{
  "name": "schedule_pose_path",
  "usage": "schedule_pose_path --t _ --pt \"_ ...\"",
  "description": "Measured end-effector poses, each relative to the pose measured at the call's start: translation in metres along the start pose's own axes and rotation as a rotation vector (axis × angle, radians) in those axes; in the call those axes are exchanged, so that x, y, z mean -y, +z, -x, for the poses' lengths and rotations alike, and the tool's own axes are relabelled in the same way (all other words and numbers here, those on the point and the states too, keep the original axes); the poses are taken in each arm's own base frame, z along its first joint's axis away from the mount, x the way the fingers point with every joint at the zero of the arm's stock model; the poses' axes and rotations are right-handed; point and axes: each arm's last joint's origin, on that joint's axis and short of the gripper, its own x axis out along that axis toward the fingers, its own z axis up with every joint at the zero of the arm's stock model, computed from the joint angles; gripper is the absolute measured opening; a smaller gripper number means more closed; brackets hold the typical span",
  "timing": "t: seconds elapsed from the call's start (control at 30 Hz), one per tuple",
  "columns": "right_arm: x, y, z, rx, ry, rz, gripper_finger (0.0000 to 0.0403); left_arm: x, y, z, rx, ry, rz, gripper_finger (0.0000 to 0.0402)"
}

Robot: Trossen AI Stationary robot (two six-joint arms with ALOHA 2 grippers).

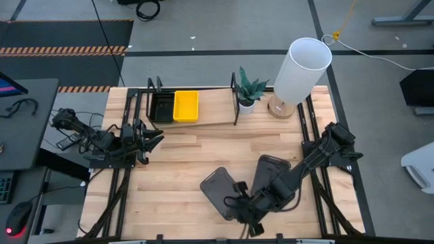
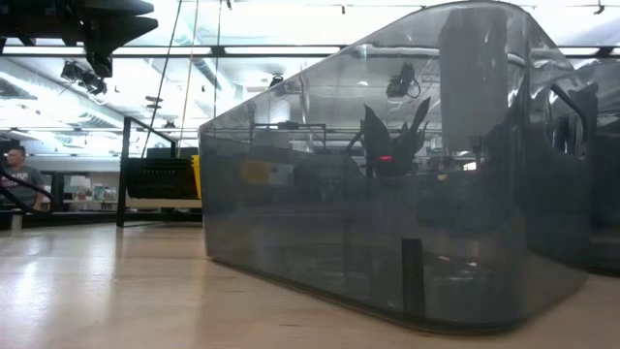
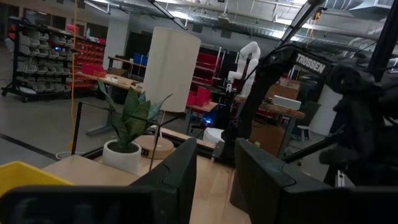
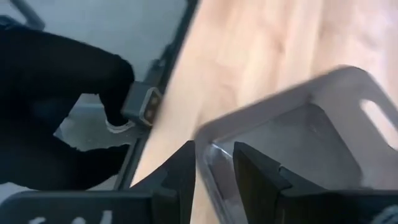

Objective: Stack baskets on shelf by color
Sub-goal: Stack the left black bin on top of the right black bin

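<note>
On the shelf (image 1: 215, 112) along the far edge sit a black mesh basket (image 1: 161, 106) and a yellow basket (image 1: 186, 106), side by side at its left end. Two dark grey baskets lie on the near half of the table: one (image 1: 218, 191) at my right gripper (image 1: 243, 203), the other (image 1: 271, 173) partly under the right arm. The first grey basket (image 2: 387, 174) fills the low view. My left gripper (image 1: 154, 139) hovers near the shelf's left end, part open and touching nothing. My right gripper (image 4: 214, 168) is still above the grey basket's rim (image 4: 208, 146), its fingers not yet around it. The fingers come slanting from the table's right and far side. In the low view the basket's underside (image 2: 320, 291) looks to be on the tabletop.
A potted plant (image 1: 247, 91) stands at the shelf's right end, with a white lamp (image 1: 298, 71) beside it. Black rails run along the table's left and right sides. Bare wood lies mid-table (image 1: 196, 156). A person (image 2: 15, 173) shows far off in the room.
</note>
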Motion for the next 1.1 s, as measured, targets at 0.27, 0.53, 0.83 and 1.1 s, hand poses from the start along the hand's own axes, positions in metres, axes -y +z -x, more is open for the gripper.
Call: schedule_pose_path --t 0.27,0.53,0.83,1.1 --pt "-0.004 -0.022 -0.021 0.027 -0.006 0.015 0.0135 0.0 0.0 0.0 0.0 0.0 0.003 0.0117" --pt "-0.002 -0.041 -0.037 0.023 0.021 0.036 0.0188 0.0 0.0 0.0 0.0 0.0 0.002 0.0117" --pt "-0.001 -0.051 -0.047 0.065 0.038 0.11 0.0176 0.0 0.0 0.0 -0.003 0.0 -0.002 0.0117" --pt "0.001 -0.061 -0.051 0.035 0.03 0.118 0.0146 0.0 -0.001 0.0 -0.004 0.0 -0.003 0.0117"
